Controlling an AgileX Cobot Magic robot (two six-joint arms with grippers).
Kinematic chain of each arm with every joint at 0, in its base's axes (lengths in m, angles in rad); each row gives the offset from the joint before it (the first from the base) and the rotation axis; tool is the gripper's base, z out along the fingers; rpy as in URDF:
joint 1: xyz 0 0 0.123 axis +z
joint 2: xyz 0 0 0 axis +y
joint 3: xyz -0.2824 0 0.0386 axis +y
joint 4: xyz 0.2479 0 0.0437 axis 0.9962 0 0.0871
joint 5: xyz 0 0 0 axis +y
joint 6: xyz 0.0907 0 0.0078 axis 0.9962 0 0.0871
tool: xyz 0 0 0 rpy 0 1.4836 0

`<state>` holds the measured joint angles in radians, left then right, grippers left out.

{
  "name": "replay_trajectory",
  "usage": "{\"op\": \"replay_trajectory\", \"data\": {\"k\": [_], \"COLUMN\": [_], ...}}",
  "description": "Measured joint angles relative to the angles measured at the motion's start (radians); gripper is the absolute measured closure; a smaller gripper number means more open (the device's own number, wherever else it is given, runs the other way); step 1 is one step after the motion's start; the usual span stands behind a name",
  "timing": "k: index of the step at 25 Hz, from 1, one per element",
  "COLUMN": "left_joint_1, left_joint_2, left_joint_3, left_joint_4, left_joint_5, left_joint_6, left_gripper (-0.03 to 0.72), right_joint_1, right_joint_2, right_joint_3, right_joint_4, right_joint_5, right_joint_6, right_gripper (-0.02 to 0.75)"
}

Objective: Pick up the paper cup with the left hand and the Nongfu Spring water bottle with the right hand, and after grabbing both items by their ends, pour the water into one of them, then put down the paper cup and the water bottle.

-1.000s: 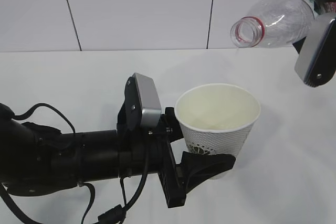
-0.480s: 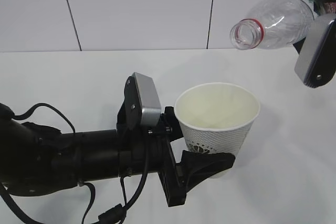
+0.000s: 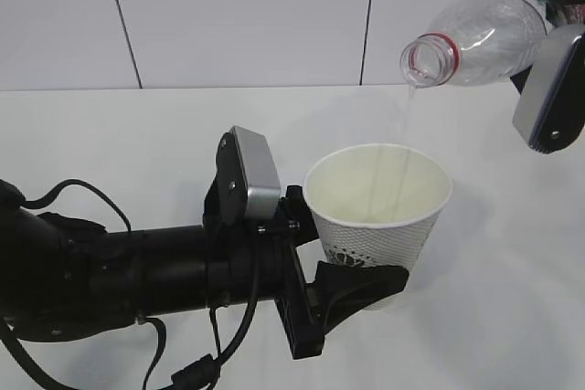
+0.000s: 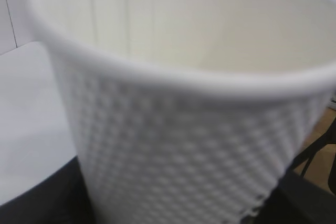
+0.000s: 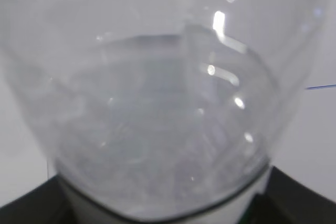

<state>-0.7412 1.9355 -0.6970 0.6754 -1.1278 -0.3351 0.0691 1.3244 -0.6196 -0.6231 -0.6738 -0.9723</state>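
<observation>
The paper cup (image 3: 378,205) is held upright above the white bench (image 3: 137,134) by the left tool (image 3: 352,258), whose black fingers (image 3: 361,285) are clamped against the lower part of its dimpled wall; the cup's open mouth is seen in the exterior view, and its textured side fills the left wrist view (image 4: 173,129). The Nongfu Spring water bottle (image 3: 480,38) is gripped at its rear end by the right tool (image 3: 548,34), pinched on the bottle, and is tilted with its red-ringed, uncapped neck pointing down to the left, above the cup. A thin stream of water (image 3: 405,134) is seen falling from the neck into the cup. Water is also seen pooled inside the bottle in the right wrist view (image 5: 157,129).
</observation>
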Motion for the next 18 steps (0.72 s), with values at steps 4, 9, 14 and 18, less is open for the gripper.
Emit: {"op": "replay_trajectory", "data": {"k": [4,9,14,18], "left_joint_1": [0.0,0.0,0.0,0.0], "left_joint_2": [0.0,0.0,0.0,0.0], "left_joint_3": [0.0,0.0,0.0,0.0], "left_joint_4": [0.0,0.0,-0.003,-0.003], "left_joint_5": [0.004,0.004,0.004,0.004], "left_joint_6": [0.0,0.0,0.0,0.0], "left_gripper": [0.151,0.152,0.152,0.152], "right_joint_1": [0.0,0.0,0.0,0.0], "right_joint_2": [0.0,0.0,0.0,0.0], "right_joint_3": [0.0,0.0,0.0,0.0], "right_joint_4": [0.0,0.0,0.0,0.0], "right_joint_5": [0.0,0.0,-0.02,-0.022], "right_joint_6": [-0.004,-0.006,-0.006,-0.006], "right_gripper": [0.281,0.281,0.281,0.281]}}
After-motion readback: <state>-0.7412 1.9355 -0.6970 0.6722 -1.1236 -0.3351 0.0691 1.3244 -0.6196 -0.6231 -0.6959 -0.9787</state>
